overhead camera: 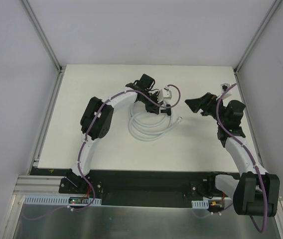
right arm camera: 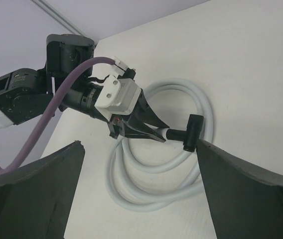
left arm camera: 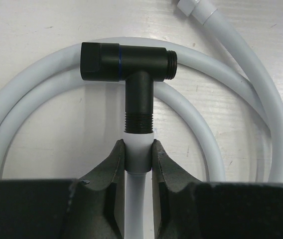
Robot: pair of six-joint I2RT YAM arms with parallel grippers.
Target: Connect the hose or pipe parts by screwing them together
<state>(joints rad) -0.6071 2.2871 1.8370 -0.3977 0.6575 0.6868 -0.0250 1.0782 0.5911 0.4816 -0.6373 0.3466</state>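
The white hose (overhead camera: pixel 149 130) lies coiled on the table's middle; its loops show in the left wrist view (left arm camera: pixel 261 94) and the right wrist view (right arm camera: pixel 151 196). My left gripper (left arm camera: pixel 137 144) is shut on the hose's white end fitting (left arm camera: pixel 137 162), held over the coil (overhead camera: pixel 160 107). The black T-shaped connector (left arm camera: pixel 131 64) sits on that fitting, its threaded stem meeting the collar, and is also visible from the right wrist (right arm camera: pixel 192 130). The hose's other end fitting (left arm camera: pixel 191 6) lies loose (overhead camera: pixel 180 119). My right gripper (right arm camera: pixel 139 144) is open, just right of the connector (overhead camera: pixel 197 103), touching nothing.
Purple cables (right arm camera: pixel 37 124) run along both arms. Metal frame rails (overhead camera: pixel 49 117) border the white table (overhead camera: pixel 106 79) on the left and right.
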